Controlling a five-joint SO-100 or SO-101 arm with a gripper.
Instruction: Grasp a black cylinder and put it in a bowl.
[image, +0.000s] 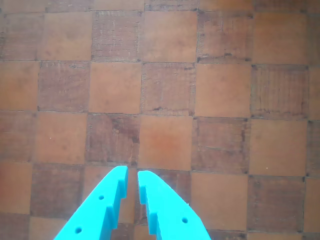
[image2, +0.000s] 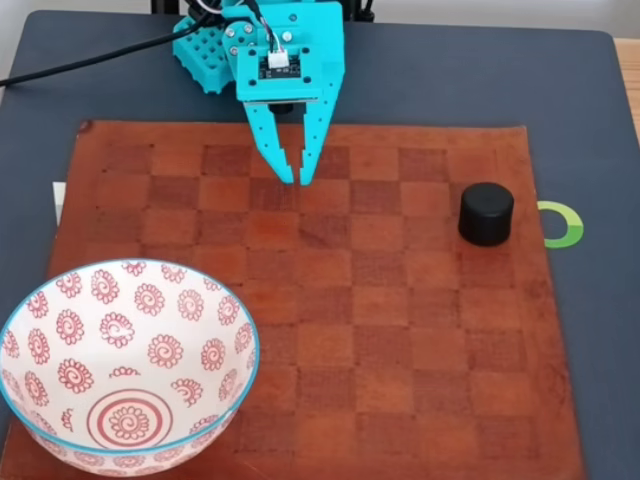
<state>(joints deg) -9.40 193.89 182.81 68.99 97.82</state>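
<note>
Nearest the fixed camera sits the bowl (image2: 125, 365); the hand (image2: 297, 177), nearly closed and empty, hangs well left of the upright black cylinder (image2: 486, 213).

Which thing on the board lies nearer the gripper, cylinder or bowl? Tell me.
The cylinder: in the fixed view it stands a few squares right of the gripper; the bowl sits farther, at the near-left corner.
</note>
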